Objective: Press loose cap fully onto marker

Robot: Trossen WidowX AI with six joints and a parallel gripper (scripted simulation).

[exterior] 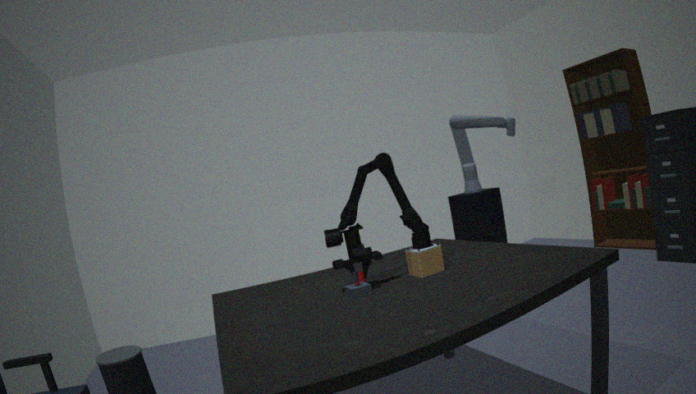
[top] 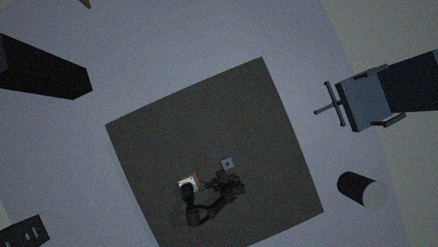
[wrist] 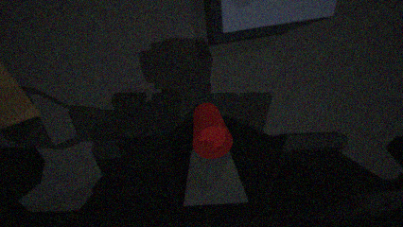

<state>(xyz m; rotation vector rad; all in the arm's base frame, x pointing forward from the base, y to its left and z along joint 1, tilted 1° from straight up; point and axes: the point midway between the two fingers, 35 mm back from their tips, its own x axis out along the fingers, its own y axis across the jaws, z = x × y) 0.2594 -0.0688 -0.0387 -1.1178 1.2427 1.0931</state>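
Marker cap [wrist: 210, 134], red, is pinched in the WidowX gripper [top: 214, 185] [exterior: 359, 276] [wrist: 207, 120], apparently just beside the holder block [top: 227, 163] [exterior: 357, 289] [wrist: 278, 14] on the dim table [top: 206, 123] [exterior: 312, 322] [wrist: 322, 71].

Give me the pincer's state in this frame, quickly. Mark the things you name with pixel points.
Pincer [top: 223, 171] [exterior: 360, 277] [wrist: 207, 120]: closed on the red cap [wrist: 208, 118], one finger to each side.

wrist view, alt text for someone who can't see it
A red cap is held between the dark fingers of the gripper, seen from close above in dim light. The pale holder block is cut off at the top edge, and an orange-brown block at the left.
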